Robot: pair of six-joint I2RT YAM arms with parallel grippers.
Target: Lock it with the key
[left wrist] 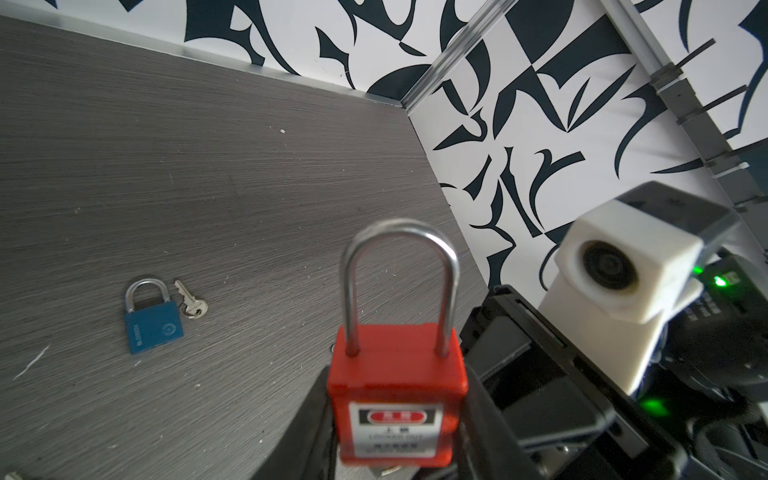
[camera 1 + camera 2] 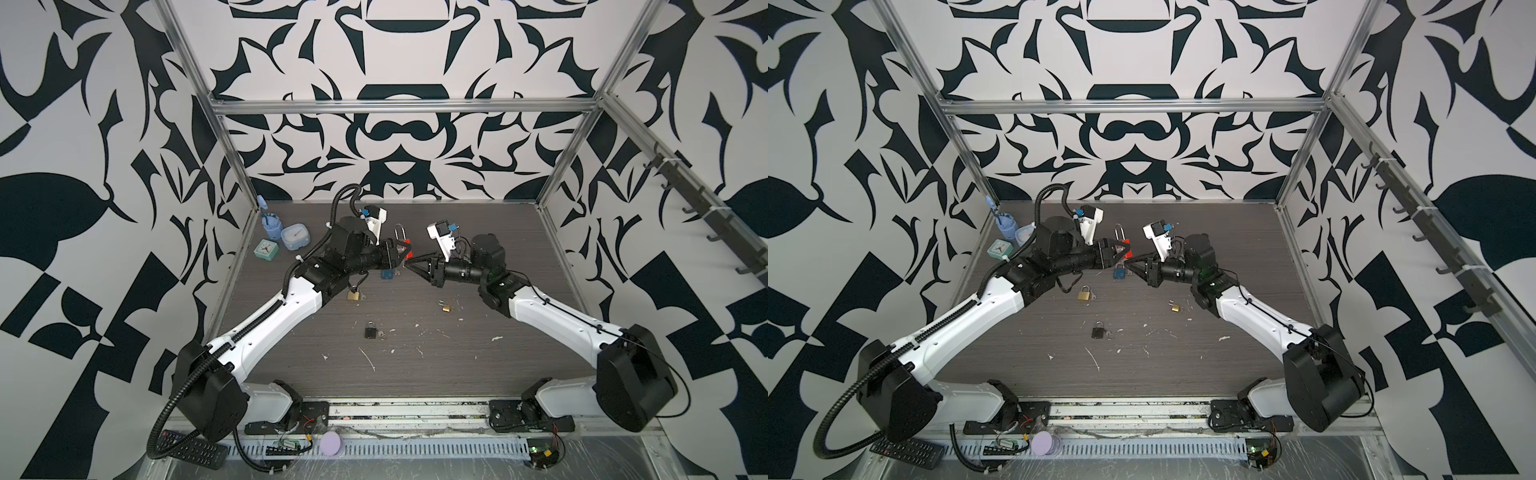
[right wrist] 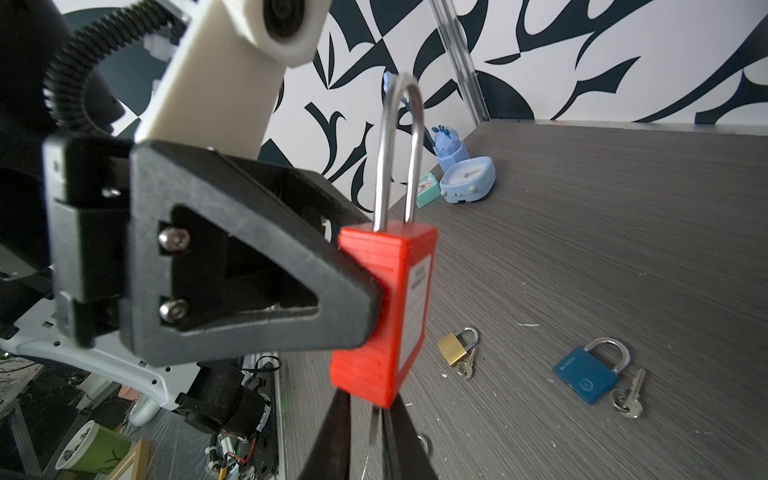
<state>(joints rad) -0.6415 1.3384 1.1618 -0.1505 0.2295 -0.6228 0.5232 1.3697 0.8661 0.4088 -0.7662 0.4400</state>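
**Key turn on red padlock**

My left hand clamped the red padlock, shackle up, clear of the tabletop. My right hand sat with fingers either side of the key beneath it, and I couldn't tell if they gripped. Plan was: pinch the bow square, twist on-axis, left braced. Container on the tabletop: blue holder, blue tool standing inside.

place: robot lab | signs: aluminium frame, patterned panels, exposed wiring
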